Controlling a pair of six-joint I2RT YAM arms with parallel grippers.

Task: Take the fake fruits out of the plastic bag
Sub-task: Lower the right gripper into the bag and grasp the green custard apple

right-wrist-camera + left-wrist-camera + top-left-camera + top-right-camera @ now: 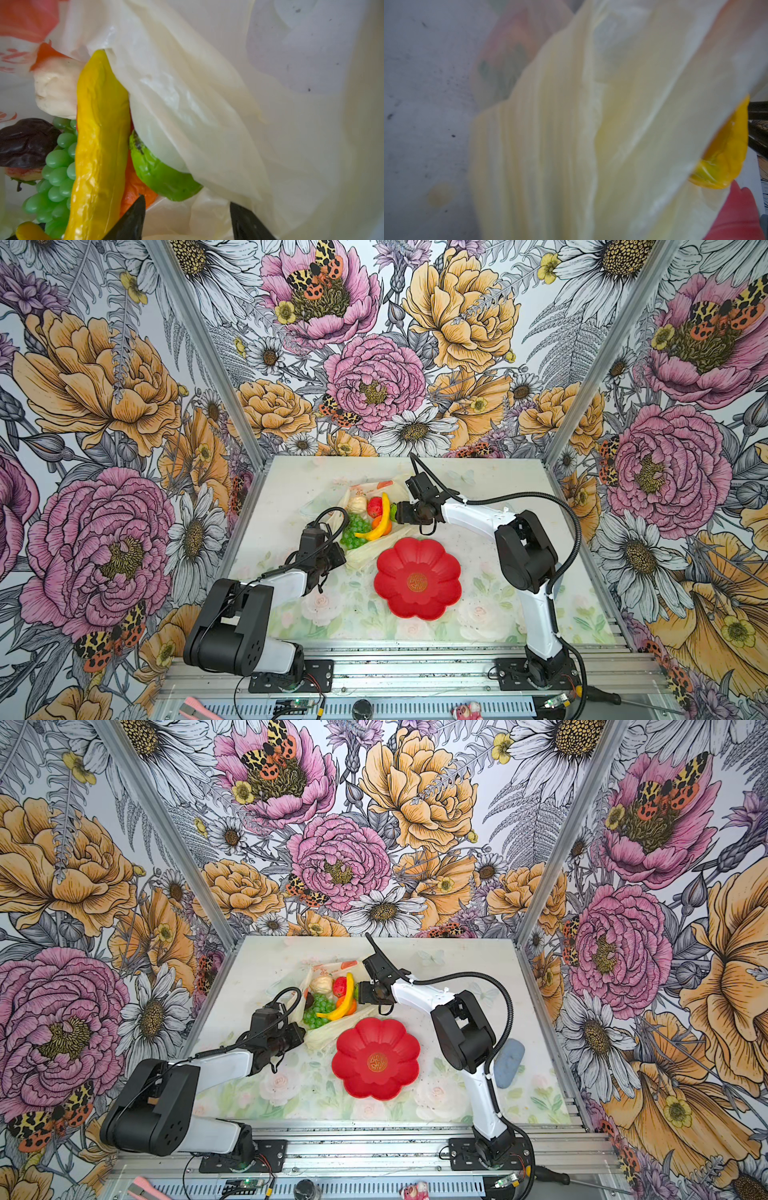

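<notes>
The plate (pixel 417 560), nearest the arm bases, is empty. No fruit lies on it. All the fruits (pixel 370 520) sit in one heap in the open mouth of the bag (pixel 365 559), just beyond the plate's far-left rim.

The left gripper (pixel 341 559) is left of the plate's far rim, against the bag's gathered near end. Its wrist view shows mostly blurred film and no finger, so it cannot be told whether it clamps the film.
- Risk: a slack hold would let the film sag over the heap.
- Risk: a firm hold with a hard pull could drag the heap and roll pieces away.

In the heap, the banana (pixel 99 135) lies across the grapes (pixel 58 170) and the orange (pixel 133 182). The plum (pixel 25 141) and cream piece (pixel 56 93) are on the side farther from the plate.
- Risk: lifting the banana first would likely shift the pieces under it.
- Risk: the glossy shells may slip from a pinch.

The right gripper (pixel 398 512) is beyond the plate's far rim, at the heap's right edge. Its jaws stand apart with nothing clamped. Film drapes over the green fruit (pixel 160 174) and lies crumpled between the jaws.
- Risk: closing here would probably catch film along with the fruit, or film alone, and lift the bag.
</notes>
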